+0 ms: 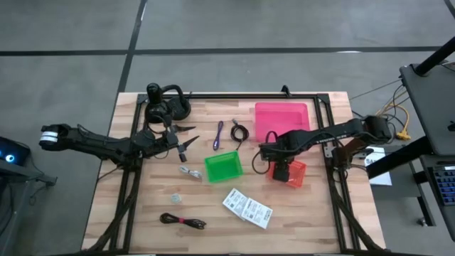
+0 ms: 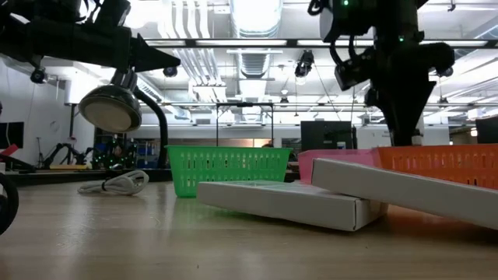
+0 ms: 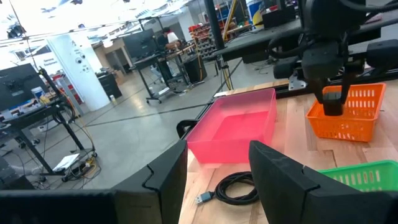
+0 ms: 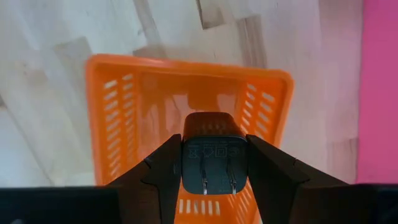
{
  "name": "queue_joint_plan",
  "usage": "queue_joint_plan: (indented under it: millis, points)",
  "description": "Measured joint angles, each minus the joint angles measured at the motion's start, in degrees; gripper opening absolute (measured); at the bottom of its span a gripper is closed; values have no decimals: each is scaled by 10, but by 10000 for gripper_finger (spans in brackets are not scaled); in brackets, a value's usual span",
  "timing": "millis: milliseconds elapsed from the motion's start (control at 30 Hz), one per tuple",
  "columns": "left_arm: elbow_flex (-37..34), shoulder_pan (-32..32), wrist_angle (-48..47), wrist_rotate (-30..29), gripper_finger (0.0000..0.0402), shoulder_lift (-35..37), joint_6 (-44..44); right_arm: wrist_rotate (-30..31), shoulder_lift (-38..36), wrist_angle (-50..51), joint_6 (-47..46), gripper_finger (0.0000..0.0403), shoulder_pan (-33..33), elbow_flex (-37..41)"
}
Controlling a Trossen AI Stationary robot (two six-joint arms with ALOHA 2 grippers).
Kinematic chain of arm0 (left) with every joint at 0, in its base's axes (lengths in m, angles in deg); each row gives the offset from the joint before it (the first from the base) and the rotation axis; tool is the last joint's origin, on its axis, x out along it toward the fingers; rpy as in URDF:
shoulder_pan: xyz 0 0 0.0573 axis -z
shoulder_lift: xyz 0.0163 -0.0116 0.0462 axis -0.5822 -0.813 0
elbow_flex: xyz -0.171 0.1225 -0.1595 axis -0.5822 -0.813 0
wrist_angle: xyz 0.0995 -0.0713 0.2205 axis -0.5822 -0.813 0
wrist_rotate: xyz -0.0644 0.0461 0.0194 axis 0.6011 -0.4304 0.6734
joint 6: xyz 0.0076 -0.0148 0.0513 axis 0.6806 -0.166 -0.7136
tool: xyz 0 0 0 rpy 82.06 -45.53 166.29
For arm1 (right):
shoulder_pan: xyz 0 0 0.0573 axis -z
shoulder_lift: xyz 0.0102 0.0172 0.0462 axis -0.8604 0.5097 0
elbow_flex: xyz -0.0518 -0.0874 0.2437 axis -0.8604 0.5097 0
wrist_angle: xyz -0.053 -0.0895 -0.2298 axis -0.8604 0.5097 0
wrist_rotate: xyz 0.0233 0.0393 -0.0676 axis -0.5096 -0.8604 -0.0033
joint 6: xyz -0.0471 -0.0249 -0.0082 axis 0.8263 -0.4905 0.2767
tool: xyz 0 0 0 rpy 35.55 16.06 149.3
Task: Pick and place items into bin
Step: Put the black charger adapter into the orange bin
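Observation:
My right gripper (image 1: 279, 171) hangs over the orange basket (image 1: 293, 174), shut on a small dark plug adapter (image 4: 214, 158). My left gripper (image 1: 188, 139) hovers open above the table, left of the purple cable (image 1: 219, 134) and the coiled black cable (image 1: 239, 132). A white-silver cable (image 1: 188, 171), a small silver piece (image 1: 175, 198), a black-red cable (image 1: 183, 220) and white flat packets (image 1: 247, 207) lie flat on the wood. The black desk lamp sits at the far left. My right gripper pinches the dark plug adapter by its two side faces (image 4: 186, 162) between both fingers. It comes from above, pointing down. The adapter is lifted clear over the inside of the orange basket (image 4: 143, 124), its face with two metal prongs (image 4: 216, 183) toward the wrist camera.
A green basket (image 1: 223, 166) stands mid-table between the two arms. A pink bin (image 1: 282, 117) sits at the far side, right behind the orange basket. A black frame (image 1: 213, 94) rims the tabletop. Bare wood lies along the near edge to the right of the packets.

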Motion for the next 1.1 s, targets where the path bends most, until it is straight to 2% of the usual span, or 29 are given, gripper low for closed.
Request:
queue_joint_plan:
  millis: [633,1100]
  points:
    - [0,0,0,0,158,0,0,-2,0,-88,-23,146,13,53]
    - [0,0,0,0,158,0,0,-2,0,-89,-24,146,16,58]
